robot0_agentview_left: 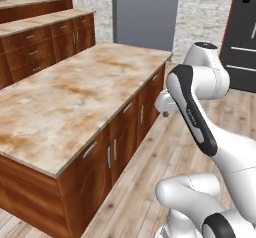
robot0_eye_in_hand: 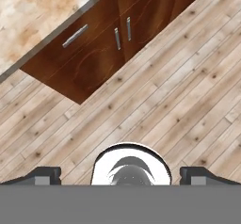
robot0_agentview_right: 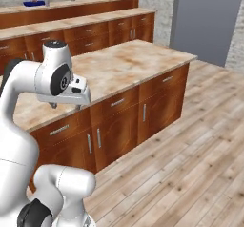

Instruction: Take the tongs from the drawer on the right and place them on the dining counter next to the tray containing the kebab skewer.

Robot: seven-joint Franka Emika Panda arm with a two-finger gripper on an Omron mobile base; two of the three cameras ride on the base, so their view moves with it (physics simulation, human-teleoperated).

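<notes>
Hand view: claw (robot0_eye_in_hand: 120,173) wide apart, empty, hanging over wood floor beside island bench (robot0_agentview_left: 60,107); tongs unseen, presumably in a shut drawer (robot0_eye_in_hand: 75,36); next, reach its handle and pull.

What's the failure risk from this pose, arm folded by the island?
1. The end effector hangs open over the wooden floor, nothing held; every drawer front on the island is closed, so it may pull the wrong one.
2. The folded arm sits near the island edge; a swing could clip the cabinet doors.
3. The blue tray is far off; a long drive follows.
</notes>
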